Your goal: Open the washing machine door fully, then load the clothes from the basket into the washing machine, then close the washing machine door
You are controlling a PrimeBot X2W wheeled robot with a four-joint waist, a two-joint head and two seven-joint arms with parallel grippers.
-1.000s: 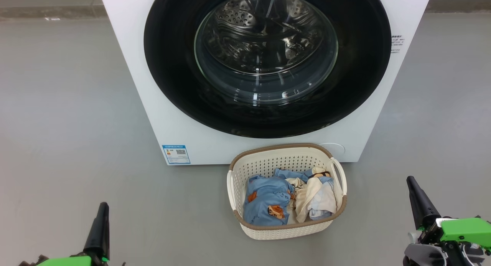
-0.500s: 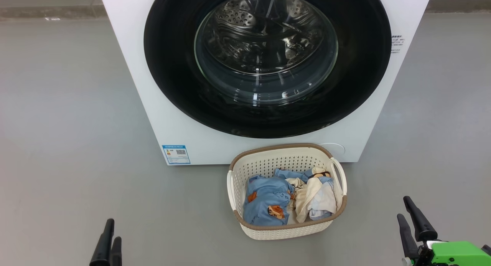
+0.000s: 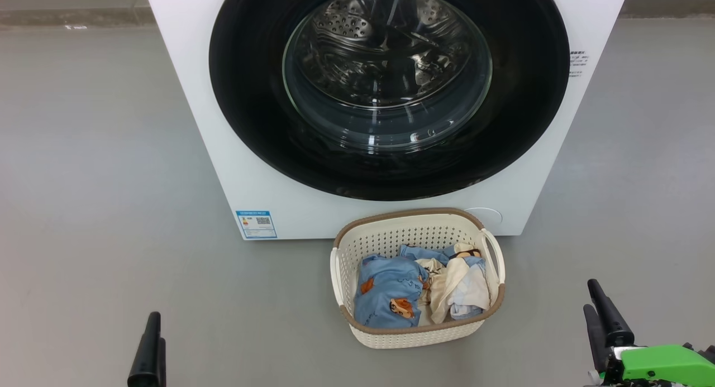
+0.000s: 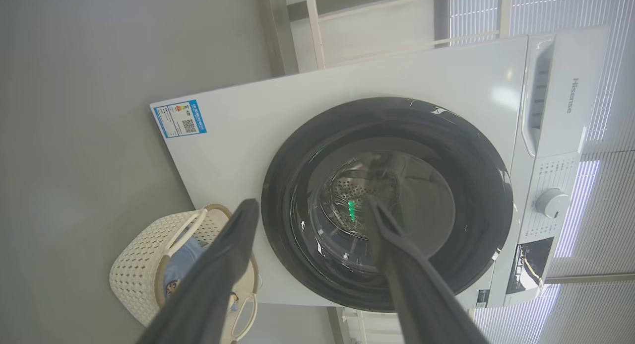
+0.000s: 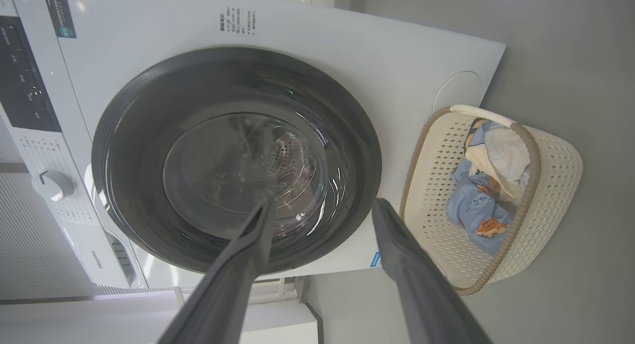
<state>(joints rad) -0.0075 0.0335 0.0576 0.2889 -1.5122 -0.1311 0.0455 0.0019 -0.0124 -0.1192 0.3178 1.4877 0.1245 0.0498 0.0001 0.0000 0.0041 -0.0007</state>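
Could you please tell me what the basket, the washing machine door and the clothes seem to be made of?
The basket: likely moulded plastic, matt cream, with perforated walls and a brown rim.
The washing machine door: a glossy black ring, plastic or glass-faced, around a clear, reflective, glass-looking centre.
The clothes: soft fabric, matt, crumpled into folds.

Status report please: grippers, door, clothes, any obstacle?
Both empty: left gripper open, right gripper open. On task: washing machine door shut, clothes in basket. In the way, maybe: basket on floor under door.
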